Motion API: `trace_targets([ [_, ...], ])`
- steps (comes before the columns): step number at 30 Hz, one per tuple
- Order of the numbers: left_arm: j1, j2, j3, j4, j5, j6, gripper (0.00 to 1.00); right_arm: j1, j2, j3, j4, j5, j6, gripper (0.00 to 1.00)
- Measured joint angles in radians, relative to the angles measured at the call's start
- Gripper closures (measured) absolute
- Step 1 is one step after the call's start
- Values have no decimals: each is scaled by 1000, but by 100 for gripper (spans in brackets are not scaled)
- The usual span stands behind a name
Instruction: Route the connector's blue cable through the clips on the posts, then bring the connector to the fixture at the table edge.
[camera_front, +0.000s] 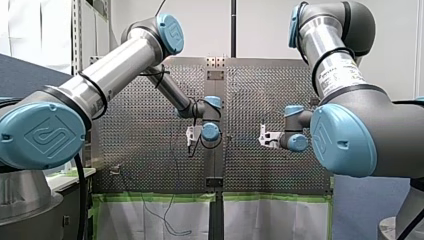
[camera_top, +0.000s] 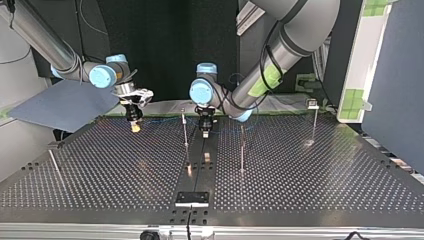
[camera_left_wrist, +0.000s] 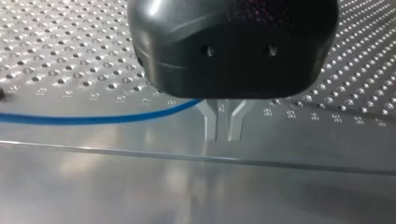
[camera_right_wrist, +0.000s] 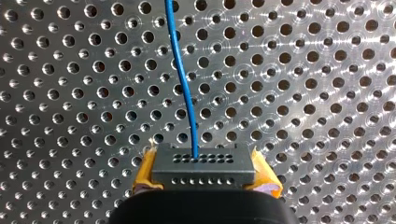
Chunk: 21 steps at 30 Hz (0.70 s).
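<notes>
Yellow-padded, clamps the connector (camera_right_wrist: 203, 168) in my right gripper (camera_top: 135, 126) at the top view's 10 o'clock, holds together the fingers of my left gripper (camera_left_wrist: 223, 135) at 12 o'clock, and risks slack in the blue cable (camera_right_wrist: 184, 93) snagging on a post (camera_top: 185, 140).

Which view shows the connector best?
The right wrist view: the connector sits large, clamped in my right gripper between yellow pads, blue cable leaving it. The top view shows a speck; the front and left wrist views show none of it.
</notes>
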Motion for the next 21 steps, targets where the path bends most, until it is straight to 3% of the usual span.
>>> trace_targets([
  [15,16,-4,5,-14,31,-18,83,1,1,-10,23,0,3,100],
  [18,20,-15,13,-25,34,-19,77,3,1,-10,25,-1,3,100],
  [20,21,-23,18,-32,36,-19,61,4,1,-10,26,-1,3,100],
  [21,22,-25,19,-34,37,-19,61,4,1,-10,26,-1,2,100],
])
